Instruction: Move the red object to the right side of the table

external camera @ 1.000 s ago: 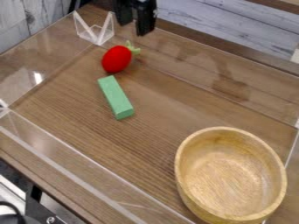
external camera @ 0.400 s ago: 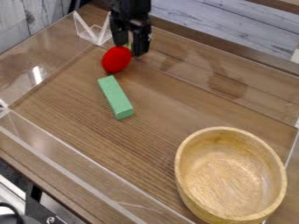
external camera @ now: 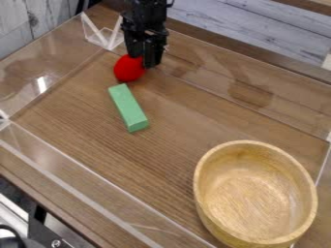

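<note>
The red object [external camera: 124, 68] lies on the brown wood-grain table [external camera: 220, 102] at the back left. My dark gripper [external camera: 146, 60] has come down from above at the red object's right edge, with its fingers reaching to the tabletop level and covering the leafy end. The fingers stand closer together than before, but the dark fingers blend together, so I cannot make out whether they press on the red object.
A green rectangular block [external camera: 127, 107] lies just in front of the red object. A round wooden bowl [external camera: 202, 184] fills the front right corner. Low clear acrylic walls [external camera: 26, 92] edge the table, and a clear angled piece [external camera: 101, 34] stands at the back left.
My gripper has dropped from above the back wall down to the red object's right side, and its fingers have narrowed. The red object, block and bowl have not moved.
</note>
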Robot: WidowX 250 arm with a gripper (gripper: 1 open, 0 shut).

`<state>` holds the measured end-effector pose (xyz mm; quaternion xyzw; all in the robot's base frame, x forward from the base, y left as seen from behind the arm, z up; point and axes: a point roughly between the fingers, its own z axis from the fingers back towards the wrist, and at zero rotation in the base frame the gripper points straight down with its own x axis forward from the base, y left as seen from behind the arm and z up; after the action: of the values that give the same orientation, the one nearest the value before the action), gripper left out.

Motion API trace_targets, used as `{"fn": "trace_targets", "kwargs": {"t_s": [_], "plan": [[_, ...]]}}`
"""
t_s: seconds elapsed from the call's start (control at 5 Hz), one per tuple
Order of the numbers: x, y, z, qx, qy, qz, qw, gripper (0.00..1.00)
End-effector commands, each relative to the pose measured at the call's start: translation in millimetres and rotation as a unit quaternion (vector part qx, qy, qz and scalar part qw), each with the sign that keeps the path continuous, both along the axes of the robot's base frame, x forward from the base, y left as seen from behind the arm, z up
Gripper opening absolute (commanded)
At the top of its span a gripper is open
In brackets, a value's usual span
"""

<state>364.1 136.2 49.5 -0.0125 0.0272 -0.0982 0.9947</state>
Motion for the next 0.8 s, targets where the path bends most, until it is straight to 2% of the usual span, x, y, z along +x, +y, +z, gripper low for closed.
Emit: {"fn": "trace_targets", "kwargs": {"t_s": [0.0,0.6], "plan": [[7.0,3.9,20.8,0.011,-0.029,0.003,0.9995,0.00],[8.2,-11.6,92.7,0.013,-0.092,0.012,0.9956,0.00]]}}
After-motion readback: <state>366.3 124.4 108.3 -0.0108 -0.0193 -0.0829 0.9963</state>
